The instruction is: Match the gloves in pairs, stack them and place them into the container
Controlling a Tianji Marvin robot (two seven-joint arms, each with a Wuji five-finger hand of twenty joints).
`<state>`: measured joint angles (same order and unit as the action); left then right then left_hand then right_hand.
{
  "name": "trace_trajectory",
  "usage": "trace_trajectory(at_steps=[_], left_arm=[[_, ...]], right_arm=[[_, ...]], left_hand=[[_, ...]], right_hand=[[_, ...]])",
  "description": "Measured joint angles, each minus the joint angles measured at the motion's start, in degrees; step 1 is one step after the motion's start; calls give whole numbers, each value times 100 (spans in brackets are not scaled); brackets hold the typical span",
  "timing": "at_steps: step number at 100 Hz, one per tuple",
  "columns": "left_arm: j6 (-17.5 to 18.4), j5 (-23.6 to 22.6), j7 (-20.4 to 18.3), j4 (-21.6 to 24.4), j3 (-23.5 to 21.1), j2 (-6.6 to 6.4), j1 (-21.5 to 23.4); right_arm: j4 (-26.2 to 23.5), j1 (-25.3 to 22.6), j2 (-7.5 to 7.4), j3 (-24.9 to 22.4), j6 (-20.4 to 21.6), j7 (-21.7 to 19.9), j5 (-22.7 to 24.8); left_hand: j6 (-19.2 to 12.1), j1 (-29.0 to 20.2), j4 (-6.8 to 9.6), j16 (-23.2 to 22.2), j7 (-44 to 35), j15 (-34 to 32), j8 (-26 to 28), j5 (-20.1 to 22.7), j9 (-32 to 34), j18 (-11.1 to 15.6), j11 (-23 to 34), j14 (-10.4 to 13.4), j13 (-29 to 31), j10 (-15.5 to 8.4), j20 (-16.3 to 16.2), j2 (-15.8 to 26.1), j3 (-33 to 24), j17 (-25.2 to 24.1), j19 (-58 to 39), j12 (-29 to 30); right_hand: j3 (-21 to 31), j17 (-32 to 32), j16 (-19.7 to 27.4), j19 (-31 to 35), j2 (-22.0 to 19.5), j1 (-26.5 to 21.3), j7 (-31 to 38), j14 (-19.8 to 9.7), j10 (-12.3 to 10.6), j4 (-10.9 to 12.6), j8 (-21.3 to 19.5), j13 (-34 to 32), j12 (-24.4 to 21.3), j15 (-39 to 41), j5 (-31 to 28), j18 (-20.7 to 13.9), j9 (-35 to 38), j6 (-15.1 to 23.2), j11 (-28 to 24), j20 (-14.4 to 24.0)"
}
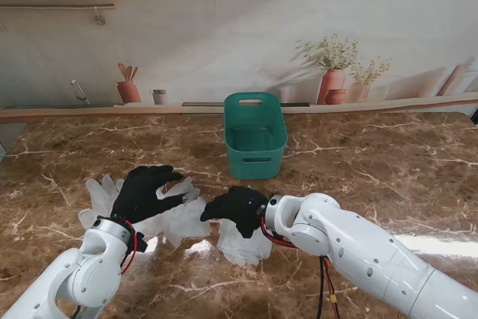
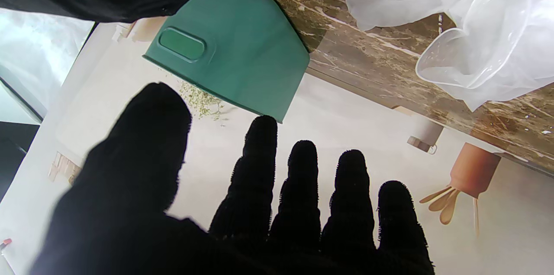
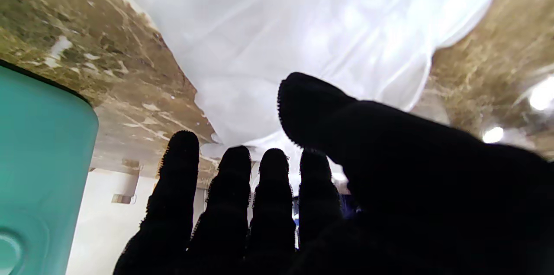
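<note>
Translucent white gloves lie on the marble table: one glove at the left with fingers spread, one in the middle, and another nearer to me under my right hand. My left hand, in a black glove, hovers over the left gloves with fingers apart, holding nothing. My right hand rests palm down over the near glove, fingers extended. The green container stands farther from me, empty. It also shows in the left wrist view as the container.
A marble table stretches to the right. A wall with a painted shelf, vases and utensil pot stands behind the table edge.
</note>
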<state>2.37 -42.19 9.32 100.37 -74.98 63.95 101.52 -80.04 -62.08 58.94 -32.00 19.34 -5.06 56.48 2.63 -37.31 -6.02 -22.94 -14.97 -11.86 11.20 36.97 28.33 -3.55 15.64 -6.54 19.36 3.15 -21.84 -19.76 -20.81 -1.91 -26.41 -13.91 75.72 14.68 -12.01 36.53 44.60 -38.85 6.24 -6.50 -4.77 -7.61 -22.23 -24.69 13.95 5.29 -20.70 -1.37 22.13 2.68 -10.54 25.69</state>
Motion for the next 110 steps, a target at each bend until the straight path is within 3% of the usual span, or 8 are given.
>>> trace_trajectory(at_steps=[22, 47, 57, 69, 77, 92, 99, 110], left_arm=[[-1, 2, -15, 17, -26, -1, 36], [-1, 19, -55, 22, -29, -3, 43], [0, 24, -61, 21, -26, -4, 43], [0, 36, -75, 19, -15, -5, 39], [0, 45, -81, 13, -9, -5, 32], [4, 59, -108, 10, -5, -7, 20], [4, 63, -117, 9, 1, -8, 14], [5, 69, -129, 8, 20, -10, 3]], right_arm=[[311, 278, 12, 367, -70, 332, 172], [752, 318, 102, 551, -218, 1514, 432], [838, 284, 130, 525, -233, 1779, 502], [838, 203, 142, 429, -249, 1781, 512], [833, 138, 143, 352, -285, 1781, 514], [833, 56, 132, 312, -387, 1793, 554], [829, 13, 129, 272, -415, 1765, 554], [785, -63, 120, 177, -442, 1593, 522]], left_hand=[[-1, 0, 1, 1, 0, 0, 0, 0, 0, 0, 0, 0, 0, 0, 0, 0, 0, 0, 0, 7], [-1, 0, 1, 1, 0, 0, 0, 0, 0, 0, 0, 1, 0, 0, 0, 0, 0, 0, 0, 23], [-1, 0, 1, 1, -1, 0, 0, 0, 0, 0, 0, 1, 0, 0, 1, 0, 0, 0, 0, 23], [-1, 0, 1, 1, -1, 0, 0, 0, 0, 0, 0, 1, 0, 0, 1, 0, 0, 0, 0, 23], [-1, 0, 1, 1, -2, 0, 0, 0, 0, 0, 0, 1, 0, 0, 1, 0, 0, 0, 0, 23], [-6, 0, 1, 1, -47, 0, 11, 130, 0, -1, 0, 1, 0, 0, 1, 0, 0, 0, 0, 23], [-9, 0, 1, 1, -61, 0, 12, 129, 0, -2, 0, 1, 0, 0, 1, 0, 0, 0, 0, 23], [-18, 0, 1, 1, -66, 0, 37, 129, 0, -4, 0, 1, 0, 0, 1, 0, 0, 0, 0, 23]], right_hand=[[-529, 189, -229, 80, 323, 416, 21, 10, -67, 0, -167, -604, 233, 522, -100, 57, 818, -56, -478, 95], [-636, 769, -1655, 821, 1006, 698, 1675, 80, -505, 0, -1533, -1892, 2573, 1694, -1368, 200, 2471, 365, -2116, 632], [-702, 939, -2575, 979, 1347, 681, 2112, 85, -664, -864, -2065, -2191, 4142, 2707, -2082, 281, 3217, 766, -2656, 643], [-733, 998, -3127, 1114, 1456, 678, 3281, 68, -723, -986, -2199, -2200, 4903, 3438, -2928, 330, 3567, 1475, -2878, 707], [-846, 975, -3098, 1131, 1518, 676, 3987, 60, -671, -989, -1852, -1783, 4252, 3261, -3105, 330, 2769, 1748, -2375, 785], [-986, 1124, -1328, 1276, 1518, 675, 4311, 352, -47, -990, -1798, -1334, 1386, 1330, -3357, 344, 1547, 2043, -526, 858], [-987, 1460, -941, 1431, 1518, 671, 4374, 671, 150, -990, -1806, -1591, 863, 985, -3375, 479, 1589, 2067, -294, 858], [-990, 2135, -885, 2015, 1514, 440, 4399, 722, 277, -990, -2106, -2725, 637, 1160, -3375, 544, 2411, 2081, -373, 858]])
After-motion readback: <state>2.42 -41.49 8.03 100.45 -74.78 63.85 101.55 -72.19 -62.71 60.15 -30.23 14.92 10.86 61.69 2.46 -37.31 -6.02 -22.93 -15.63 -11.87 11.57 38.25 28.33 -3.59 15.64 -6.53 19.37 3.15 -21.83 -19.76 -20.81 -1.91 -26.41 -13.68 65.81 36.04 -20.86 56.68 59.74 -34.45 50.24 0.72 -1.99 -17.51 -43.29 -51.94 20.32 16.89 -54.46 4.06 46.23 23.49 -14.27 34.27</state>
